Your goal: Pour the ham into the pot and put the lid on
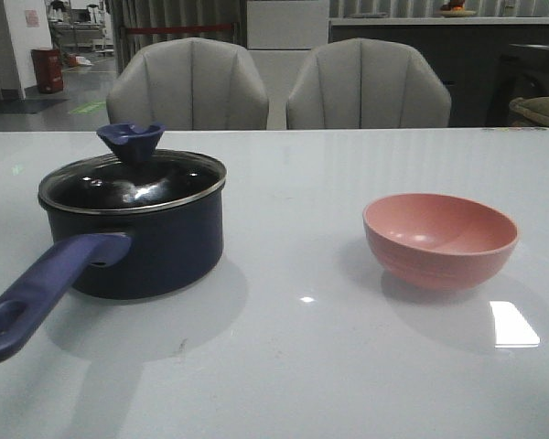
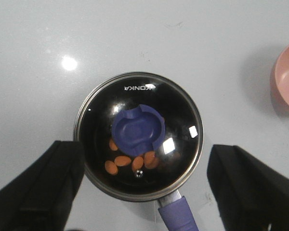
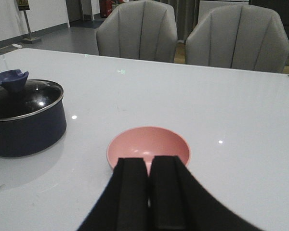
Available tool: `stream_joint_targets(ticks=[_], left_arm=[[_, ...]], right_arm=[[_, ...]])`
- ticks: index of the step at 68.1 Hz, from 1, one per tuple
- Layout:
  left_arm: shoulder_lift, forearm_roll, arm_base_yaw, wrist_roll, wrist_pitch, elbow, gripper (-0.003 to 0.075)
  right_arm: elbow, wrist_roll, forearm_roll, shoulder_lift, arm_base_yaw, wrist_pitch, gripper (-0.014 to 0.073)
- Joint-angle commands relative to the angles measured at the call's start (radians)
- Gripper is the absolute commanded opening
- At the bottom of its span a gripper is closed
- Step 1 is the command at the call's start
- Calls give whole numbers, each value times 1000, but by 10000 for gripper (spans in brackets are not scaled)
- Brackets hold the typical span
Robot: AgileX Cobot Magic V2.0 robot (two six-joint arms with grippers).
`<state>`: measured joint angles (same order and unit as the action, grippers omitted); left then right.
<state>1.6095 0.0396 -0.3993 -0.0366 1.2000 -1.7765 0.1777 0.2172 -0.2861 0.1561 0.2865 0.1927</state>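
Note:
The dark navy pot (image 1: 156,242) stands at the left of the table, its purple-blue handle (image 1: 41,293) pointing to the front left. The glass lid (image 1: 133,183) with its dark blue knob (image 1: 131,142) sits on the pot. Through the lid, the left wrist view shows several orange ham pieces (image 2: 130,161) inside the pot (image 2: 137,135). My left gripper (image 2: 144,192) is open and empty, high above the lid. The pink bowl (image 1: 439,240) stands empty at the right. My right gripper (image 3: 149,187) is shut and empty, just short of the bowl (image 3: 148,147).
Two grey chairs (image 1: 276,84) stand behind the table's far edge. The white table (image 1: 293,366) is glossy with light reflections. Neither arm shows in the front view.

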Motion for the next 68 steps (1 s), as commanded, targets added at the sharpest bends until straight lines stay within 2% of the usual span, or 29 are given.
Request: stream_joint_targets(ticks=[1,12,34,56,61,66,68], left_arm=[[-168,12,-7,-4,-113,101,565],[-402,12,-7,-4,-257,382,565],[-837,17,-7,-4,-520,794,565],[-1281,17,-7,-4,-654,1146,561],[-1382,17,-7,-4,-674,1219,518],[-1462,17,-7,-4,-693,1272,424],[-1489,17,-7,-4,-703,1290,363]], right_arm=[[26,6,0,9,0,-75,146],[26,6,0,9,0,-75,146],[26,6,0,9,0,-75,146],[26,6,0,9,0,-75,146],[26,6,0,9,0,-75,146],[26,6,0,9,0,-75,146],[26,6,0,9,0,-75,146]])
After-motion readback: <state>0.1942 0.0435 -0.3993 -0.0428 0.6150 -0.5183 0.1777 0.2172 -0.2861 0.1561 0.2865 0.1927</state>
